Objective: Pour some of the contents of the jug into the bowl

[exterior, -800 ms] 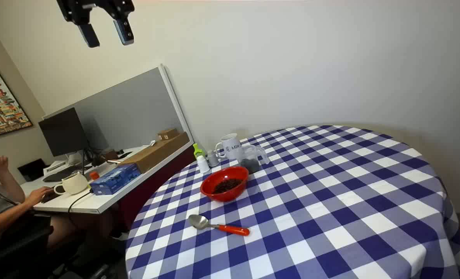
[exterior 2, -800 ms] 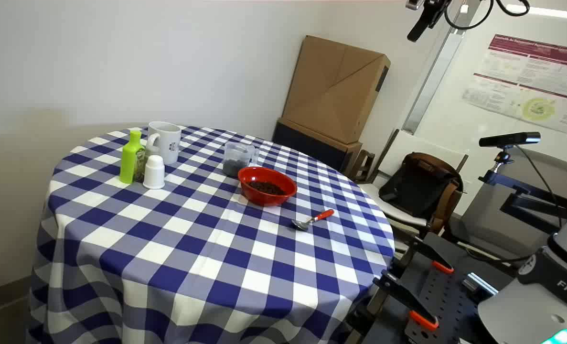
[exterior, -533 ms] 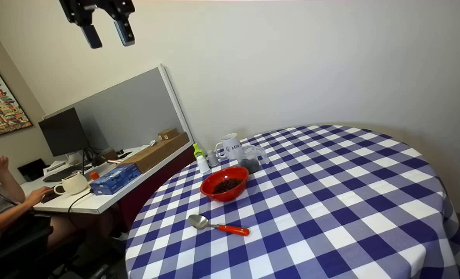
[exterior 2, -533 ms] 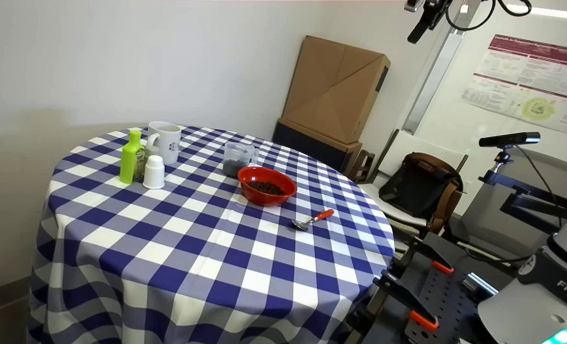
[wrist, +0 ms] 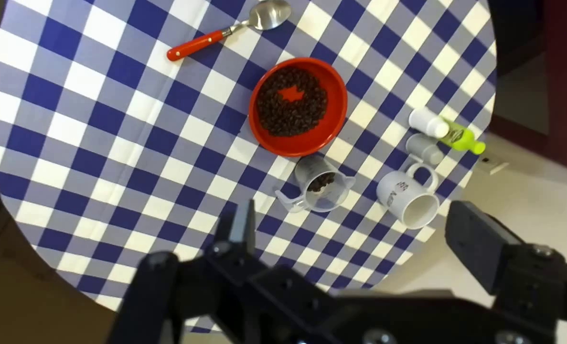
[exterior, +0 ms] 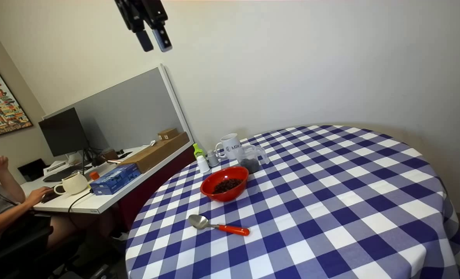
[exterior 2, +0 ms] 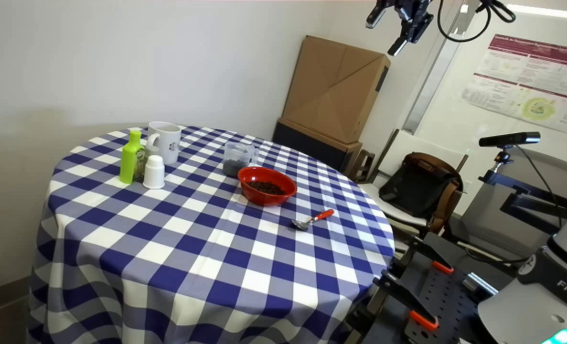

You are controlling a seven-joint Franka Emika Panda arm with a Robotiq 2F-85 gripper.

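Observation:
The clear jug (exterior: 249,162) stands upright on the checked cloth just behind the bowl and holds dark beans; it also shows in an exterior view (exterior 2: 238,158) and in the wrist view (wrist: 320,184), where its handle points to the lower left. The red bowl (exterior: 224,195) sits beside it with dark brown beans inside, also in an exterior view (exterior 2: 266,198) and the wrist view (wrist: 335,112). My gripper (exterior: 156,45) is high above the table, apart from both things. In the wrist view the gripper (wrist: 352,210) has its fingers wide apart with nothing between them.
A spoon with an orange handle (exterior: 233,229) lies in front of the bowl. A white mug (wrist: 402,193) stands near the jug. A grey shaker (wrist: 422,147), a white shaker (exterior 2: 154,172) and a green bottle (exterior 2: 131,157) stand near the mug.
My gripper has moved right and slightly down in an exterior view, left and down in an exterior view, and has turned. The jug, bowl and spoon have not moved.

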